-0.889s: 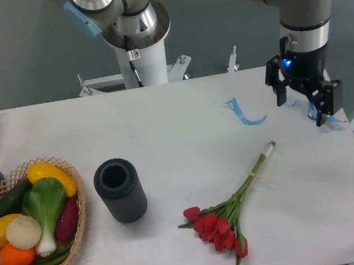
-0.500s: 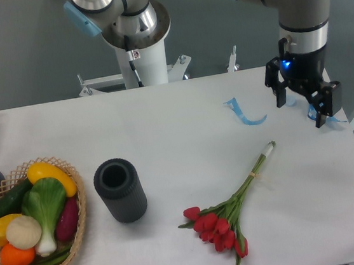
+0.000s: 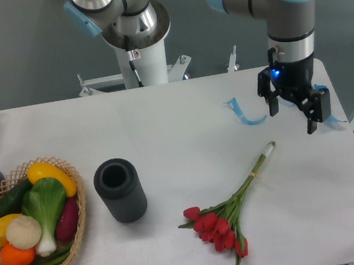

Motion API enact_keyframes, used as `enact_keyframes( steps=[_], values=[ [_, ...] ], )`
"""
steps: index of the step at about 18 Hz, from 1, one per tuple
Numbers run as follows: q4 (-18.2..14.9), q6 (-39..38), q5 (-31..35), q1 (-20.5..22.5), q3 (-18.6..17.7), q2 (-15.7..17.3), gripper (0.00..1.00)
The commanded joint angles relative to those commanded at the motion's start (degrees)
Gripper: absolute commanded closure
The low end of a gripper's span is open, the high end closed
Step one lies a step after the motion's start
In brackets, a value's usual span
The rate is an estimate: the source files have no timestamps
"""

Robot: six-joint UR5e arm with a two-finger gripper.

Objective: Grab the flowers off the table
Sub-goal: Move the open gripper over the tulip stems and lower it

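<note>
1. The flowers (image 3: 228, 219) lie flat near the front edge of the table (image 3: 163, 121), red tulip heads toward the front, pale stem tip pointing back and right
2. A wicker basket (image 3: 80, 236) of vegetables sits front left, a dark cylinder (image 3: 120, 191) upright beside it
3. The gripper (image 3: 292, 117) hangs above the table behind the stem tip, jaws apart, holding nothing
4. Blue tape strips (image 3: 244, 114) lie beside it

table (image 3: 164, 127): smooth matt white | basket (image 3: 80, 236): woven wicker | cylinder (image 3: 121, 191): dark, matt, ribbed | gripper (image 3: 292, 117): black matt | arm (image 3: 287, 5): glossy grey metal, blue plastic caps
</note>
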Motion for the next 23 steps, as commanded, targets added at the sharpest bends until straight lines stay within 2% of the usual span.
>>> enact_keyframes(
  steps=[5, 9, 13, 16, 23],
  values=[
    [0.09, -6.41, 0.0, -3.16, -2.98, -1.84, 0.0],
    [1.14, -10.8, 0.26, -3.96, -3.34, -4.74, 0.0],
    [3.95, -11.78, 0.18, -5.36, -3.52, -7.99, 0.0],
    [4.04, -12.58, -0.26, -5.89, -3.43, -11.94, 0.0],
    [4.13, -12.66, -1.32, -5.98, -2.38, -16.69, 0.0]
  ],
)
